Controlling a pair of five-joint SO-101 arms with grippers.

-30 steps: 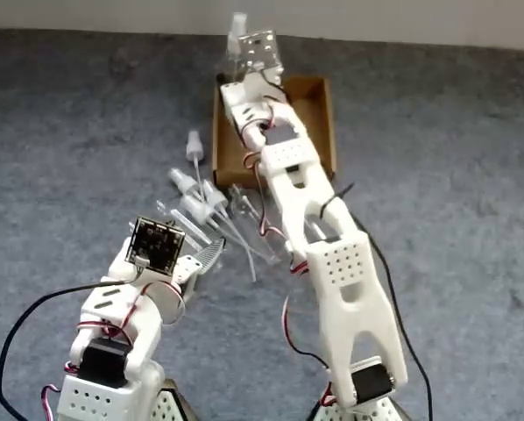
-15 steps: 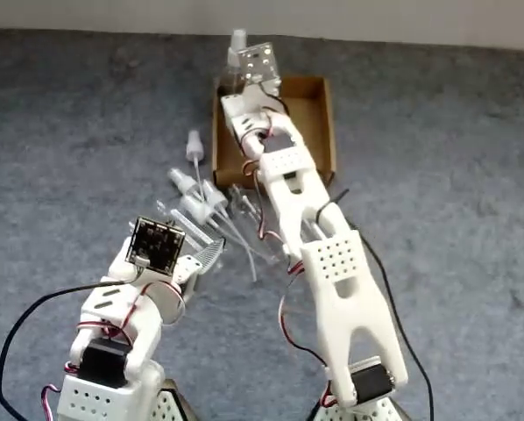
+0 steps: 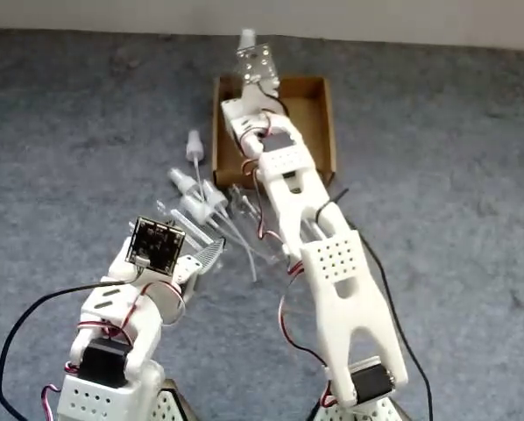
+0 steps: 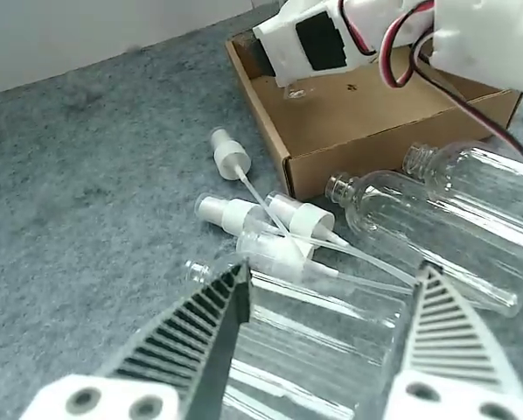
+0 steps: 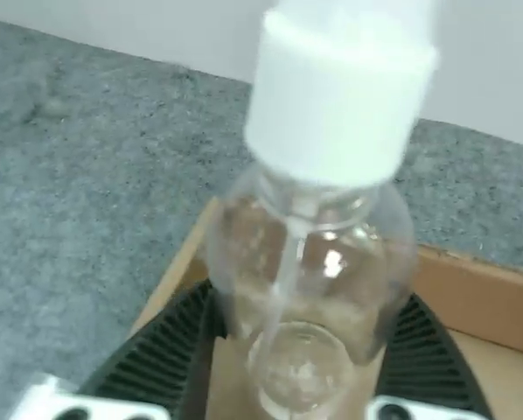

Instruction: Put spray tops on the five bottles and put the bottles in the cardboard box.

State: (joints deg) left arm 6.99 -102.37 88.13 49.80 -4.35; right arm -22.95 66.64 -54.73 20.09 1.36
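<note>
Right wrist view: right tool (image 5: 301, 350) releases clear white-capped plastic bottle (image 5: 310, 236), cap pointing away, over brown cardboard box (image 5: 471, 293) far wall; left tool (image 4: 331, 278) open, farther off.

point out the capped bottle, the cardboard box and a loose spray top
capped bottle (image 5: 310, 262), right wrist view, clear body
cardboard box (image 4: 393, 147), left wrist view, outer side wall
loose spray top (image 4: 230, 157), left wrist view, white head

My left arm (image 3: 122, 320) and right arm (image 3: 336, 263) are white printed plastic — perforated shells, black servo blocks, red, white and black wires looping between joints. Black ribbed fingers (image 4: 205, 328) sit on white, screw-holed bases.
</note>
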